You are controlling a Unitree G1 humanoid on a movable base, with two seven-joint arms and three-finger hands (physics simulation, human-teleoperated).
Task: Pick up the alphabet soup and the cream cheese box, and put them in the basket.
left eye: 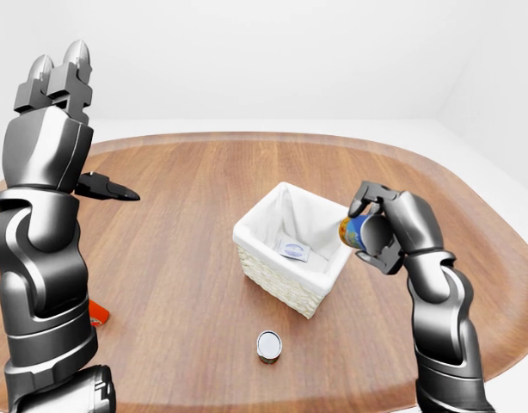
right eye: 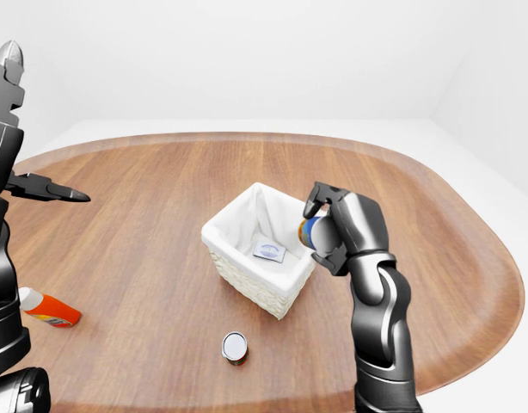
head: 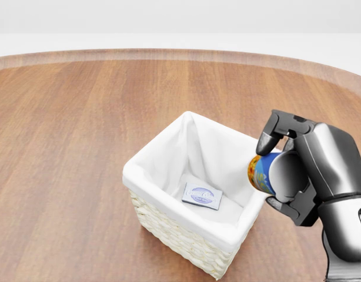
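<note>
The alphabet soup can (head: 260, 173), with its blue and orange label, lies sideways in my right hand (head: 274, 176), whose fingers are shut round it. Hand and can hang just over the right rim of the basket (head: 146, 161), a wicker box with a white cloth lining. Flat on the lining at the basket's bottom rests the cream cheese box (head: 202, 195). My left hand (left eye: 79, 129) is raised high at the left of the left-eye view, fingers spread open and holding nothing.
A small can with a silver lid (left eye: 268, 346) stands on the wooden table (left eye: 178, 249) below the basket in the left-eye view. A red and white bottle (right eye: 47, 308) lies at the table's left edge, near my left arm.
</note>
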